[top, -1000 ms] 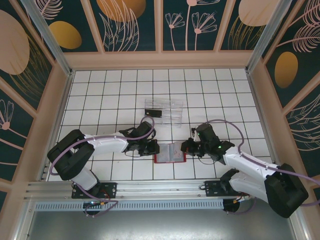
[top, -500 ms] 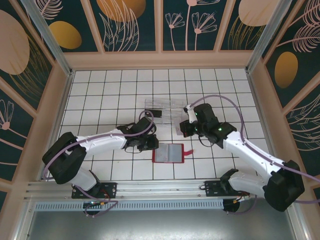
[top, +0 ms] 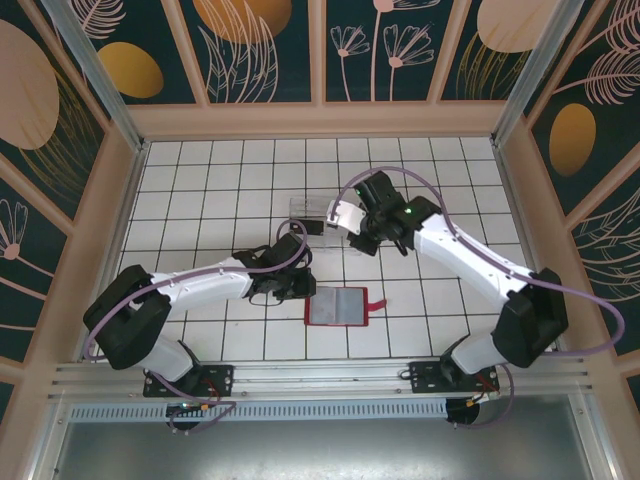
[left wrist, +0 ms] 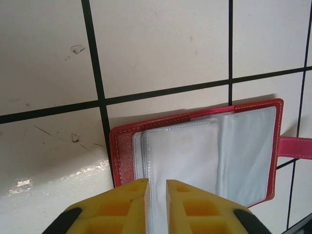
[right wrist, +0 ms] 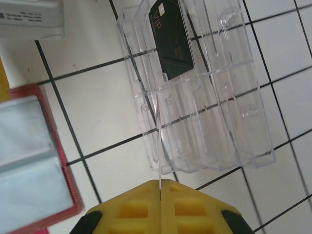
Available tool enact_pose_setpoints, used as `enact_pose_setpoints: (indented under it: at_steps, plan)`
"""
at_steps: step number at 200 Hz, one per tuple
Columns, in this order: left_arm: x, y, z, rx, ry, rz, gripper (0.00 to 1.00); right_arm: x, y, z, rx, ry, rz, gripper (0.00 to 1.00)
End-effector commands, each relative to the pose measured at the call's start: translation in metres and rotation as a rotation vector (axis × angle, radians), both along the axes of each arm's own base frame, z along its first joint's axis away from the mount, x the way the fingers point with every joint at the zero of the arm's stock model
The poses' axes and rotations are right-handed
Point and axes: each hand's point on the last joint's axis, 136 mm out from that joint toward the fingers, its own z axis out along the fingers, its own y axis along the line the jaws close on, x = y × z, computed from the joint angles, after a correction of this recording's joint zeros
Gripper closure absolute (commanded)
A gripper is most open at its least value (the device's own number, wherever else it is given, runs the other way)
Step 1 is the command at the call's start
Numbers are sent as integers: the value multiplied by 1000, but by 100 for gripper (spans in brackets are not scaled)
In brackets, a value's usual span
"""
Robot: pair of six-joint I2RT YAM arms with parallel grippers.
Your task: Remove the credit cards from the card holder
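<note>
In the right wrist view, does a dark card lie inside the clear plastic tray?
Yes, the dark card lies in a slot near one end of the clear tray.

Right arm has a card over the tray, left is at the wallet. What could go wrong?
1. The right end effector pinches a thin card edge-on over the clear tray. The card may catch a divider instead of an empty slot beside the black card, then slip.
2. The left end effector sits with little gap at the edge of the open card holder. If a sleeve is caught, pulling away could drag it.
</note>
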Motion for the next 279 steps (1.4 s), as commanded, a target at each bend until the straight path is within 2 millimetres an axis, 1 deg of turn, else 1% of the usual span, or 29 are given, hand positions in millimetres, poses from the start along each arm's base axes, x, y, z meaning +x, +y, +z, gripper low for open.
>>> enact_pose_setpoints:
  at_steps: [1, 32, 56, 120, 165, 220, 243, 260, 279]
  plan:
    - [0, 7, 4, 5, -14, 1, 82, -1, -13, -12, -146, 36, 113, 100]
    - [-2, 10, 3, -2, -12, 7, 82, 9, -11, -27, -202, 112, 141, 100]
    - [-4, 7, 5, -33, -6, 7, 82, 17, -6, -31, -225, 144, 158, 100]
    - [-6, 7, 2, -35, 9, 10, 82, 47, 7, -44, -267, 152, 200, 100]
    - [-7, 7, 1, -50, 21, 23, 82, 61, 16, -55, -284, 167, 223, 100]
    - [-9, 10, -1, -47, 25, 33, 82, 67, 17, -70, -309, 195, 230, 100]
    - [-9, 12, 0, -46, 23, 35, 82, 64, 16, -75, -317, 219, 231, 100]
    - [-10, 13, -1, -45, 25, 38, 82, 63, 12, -75, -330, 215, 218, 100]
    - [-10, 14, -1, -48, 26, 42, 82, 63, 13, -67, -315, 196, 216, 100]
